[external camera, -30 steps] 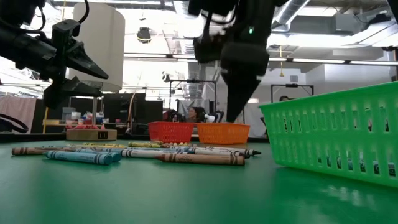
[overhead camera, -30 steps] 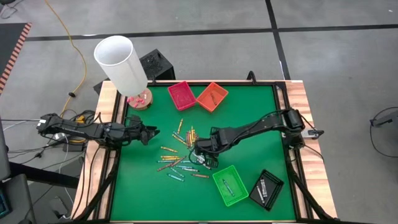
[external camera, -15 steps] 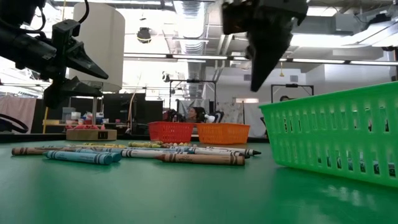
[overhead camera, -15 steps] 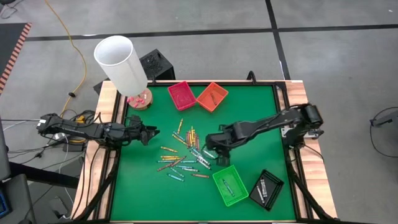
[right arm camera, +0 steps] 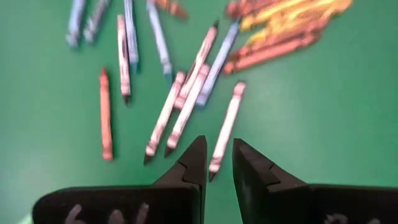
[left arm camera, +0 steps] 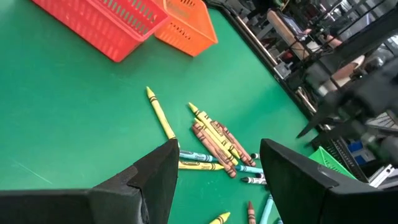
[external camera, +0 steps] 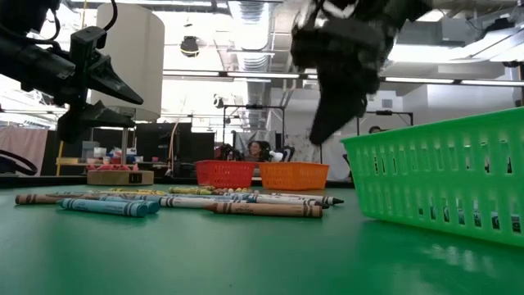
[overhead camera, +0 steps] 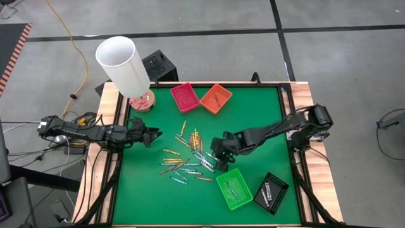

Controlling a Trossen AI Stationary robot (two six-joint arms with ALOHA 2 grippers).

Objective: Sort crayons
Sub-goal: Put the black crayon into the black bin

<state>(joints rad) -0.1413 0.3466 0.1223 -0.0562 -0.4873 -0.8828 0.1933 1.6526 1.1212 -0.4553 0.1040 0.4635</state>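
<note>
Currently I find the sorting barely begun: most of the crayons (overhead camera: pixel 186 158) lie loose in a scatter on the bench (overhead camera: pixel 253 120), just beside the green tray (overhead camera: pixel 233 188) on the side toward the left arm. That green tray holds a crayon or two, the black tray (overhead camera: pixel 271 192) touching it on the far side from the scatter holds a few pale ones, and the orange tray (overhead camera: pixel 216 97), well apart from the green tray across the bench, shows one; the red tray (overhead camera: pixel 185 96) next to it I cannot read. My right hand (right arm camera: pixel 216 163) hovers above the edge of the scatter nearest the green tray, its fingers a narrow gap apart with nothing between them that I can see. My left hand (overhead camera: pixel 152 135) waits beyond the scatter from the green tray, fingers spread and empty. A white cylinder (overhead camera: pixel 123 63) stands at the corner past the red tray. I judge the main hindrance to be the crayons lying crossed and touching, so a clean single pick needs care.
</note>
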